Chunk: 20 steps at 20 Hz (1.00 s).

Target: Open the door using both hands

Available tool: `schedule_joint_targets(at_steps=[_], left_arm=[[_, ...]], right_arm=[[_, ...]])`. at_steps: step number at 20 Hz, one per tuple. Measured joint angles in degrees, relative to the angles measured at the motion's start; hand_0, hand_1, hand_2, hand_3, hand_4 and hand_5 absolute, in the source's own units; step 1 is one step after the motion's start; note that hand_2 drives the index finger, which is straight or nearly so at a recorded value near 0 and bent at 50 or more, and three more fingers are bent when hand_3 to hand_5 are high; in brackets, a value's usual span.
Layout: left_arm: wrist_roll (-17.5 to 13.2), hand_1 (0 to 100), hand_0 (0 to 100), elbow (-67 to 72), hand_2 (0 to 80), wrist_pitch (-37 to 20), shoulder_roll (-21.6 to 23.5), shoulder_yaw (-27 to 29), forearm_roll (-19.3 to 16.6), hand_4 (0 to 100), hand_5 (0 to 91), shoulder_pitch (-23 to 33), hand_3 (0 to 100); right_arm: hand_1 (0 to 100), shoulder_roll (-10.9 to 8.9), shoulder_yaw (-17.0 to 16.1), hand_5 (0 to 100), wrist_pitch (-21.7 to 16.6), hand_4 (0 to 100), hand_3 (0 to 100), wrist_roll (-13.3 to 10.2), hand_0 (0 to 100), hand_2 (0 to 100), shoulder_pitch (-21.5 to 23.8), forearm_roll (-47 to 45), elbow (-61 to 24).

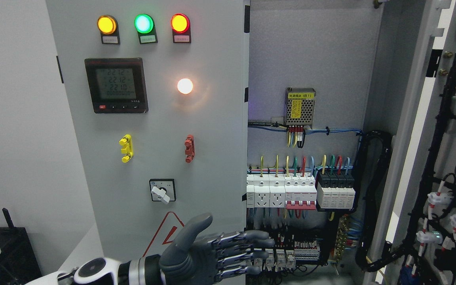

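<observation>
Your left hand (212, 253), fingers (251, 237) extended and holding nothing, hovers at the left door (152, 130) edge; a slip risks snagging the breakers (287, 190).

Bright, even, sharp; glare around the white lamp (185, 86).

The cabinet's upper interior, above the power supply module (300, 106), is bare back panel with open room. Lower down, circuit breakers (281, 192) and wiring crowd the space. The left door (152, 118) stands closed beside the opening; the right door (449, 158), seemingly swung wide, carries cable bundles.
</observation>
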Motion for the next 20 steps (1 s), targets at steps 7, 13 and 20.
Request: schedule_joint_targets(at_steps=[7, 13, 20], left_arm=[[-0.1, 0, 0, -0.5, 0.0, -0.1, 8.6, 9.6, -6.3, 0, 0.0, 20.3, 0], [0.3, 0, 0, 2.6, 0.0, -3.2, 12.9, 16.1, -11.1, 0, 0.0, 35.1, 0], [0.4, 0, 0, 10.0, 0.0, -18.8, 14.2, 20.5, -16.4, 0, 0.0, 51.8, 0]], right_arm=[[0, 0.0, 0.0, 0, 0.0, 0, 0, 0.0, 38, 0, 0.0, 0.0, 0.0], [0, 0.0, 0.0, 0, 0.1, 0, 0, 0.0, 38, 0, 0.0, 0.0, 0.0], [0, 0.0, 0.0, 0, 0.1, 0, 0, 0.0, 38, 0, 0.0, 0.0, 0.0]])
